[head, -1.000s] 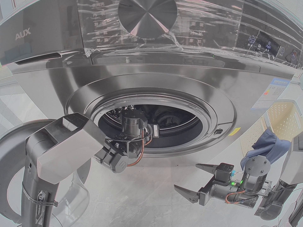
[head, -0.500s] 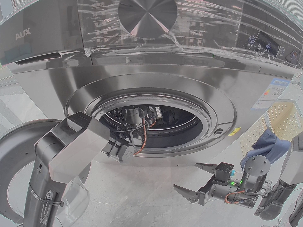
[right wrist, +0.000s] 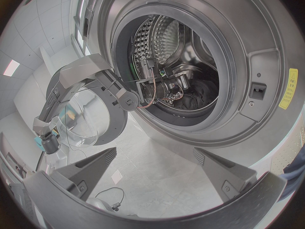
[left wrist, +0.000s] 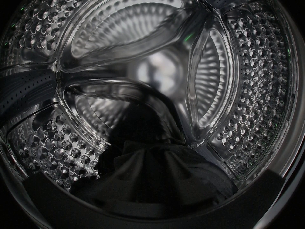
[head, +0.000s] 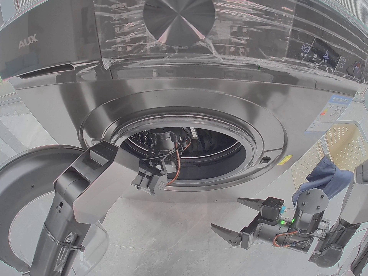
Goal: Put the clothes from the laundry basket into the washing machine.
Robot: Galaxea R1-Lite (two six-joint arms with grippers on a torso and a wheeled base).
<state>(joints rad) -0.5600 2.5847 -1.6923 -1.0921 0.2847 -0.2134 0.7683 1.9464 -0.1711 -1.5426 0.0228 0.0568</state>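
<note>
Steel-grey and shiny, the washing machine (head: 199, 96) fills the far side of the scene, with its round door (head: 23, 181) swung open to the left over the pale tiled floor (head: 172, 230). The left arm (head: 96, 181) slants up from the near left, and its wrist sits just inside the left part of the round opening. The left gripper (right wrist: 183, 81) is inside the mouth of the drum (left wrist: 257, 80), and I cannot tell from any view whether it is open or closed, or whether it holds anything. In the left wrist view a dark piece of clothing (left wrist: 152, 175) lies crumpled at the bottom of the dimpled drum, against the near rim. The right wrist view shows the same dark heap (right wrist: 198, 96) low in the drum, just beyond the left arm's end.

The right gripper (head: 226, 214) hangs outside the machine, near and to the right, below the opening and above the floor. Its fingers (right wrist: 95, 166) are spread wide with nothing between them, and they point left. Behind it on the far right stands the cream, perforated laundry basket (head: 345, 146). A blue cloth (head: 324, 177) is draped at its near edge, just beside the right arm's wrist and apart from the fingers.
</note>
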